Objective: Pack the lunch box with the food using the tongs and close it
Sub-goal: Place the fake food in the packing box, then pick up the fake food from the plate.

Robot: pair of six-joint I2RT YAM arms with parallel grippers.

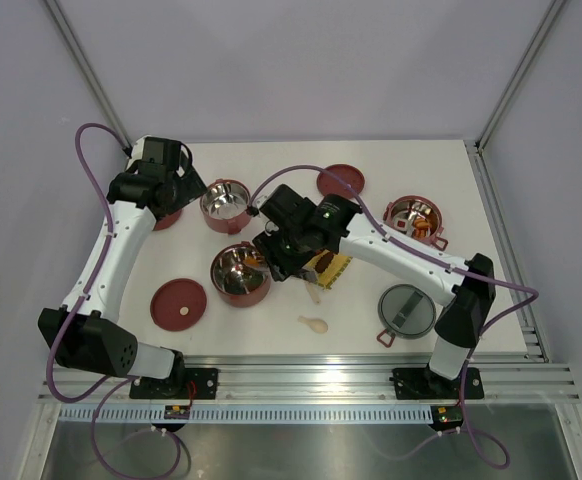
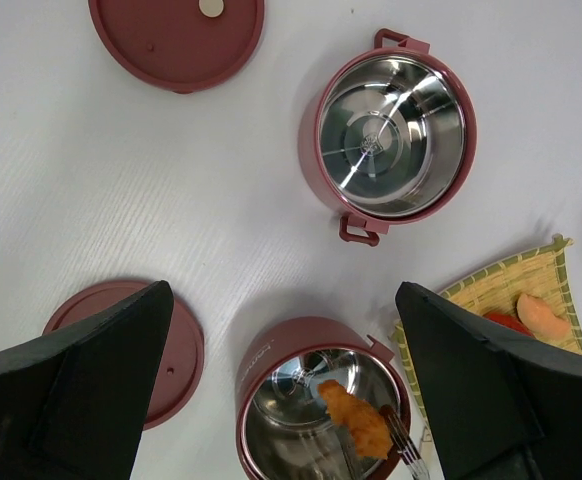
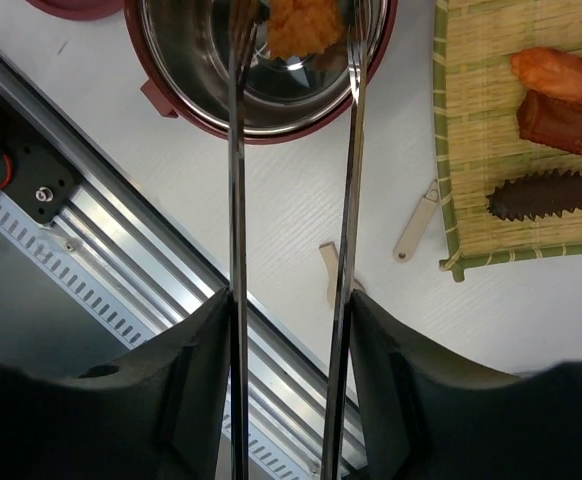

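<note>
The right gripper grips the tongs, one finger against the outside of each silver arm. The tongs run to the top of the right wrist view, where an orange food piece sits between their tips, over the shiny inside of a dark-red tier. That tier stands near the middle of the tabletop in the top view. Just right of it lies the woven mat, carrying an orange-red piece, a brown piece and a dark ridged piece. The left gripper hangs at the upper left of the top view, jaws wide apart, holding nothing.
</note>
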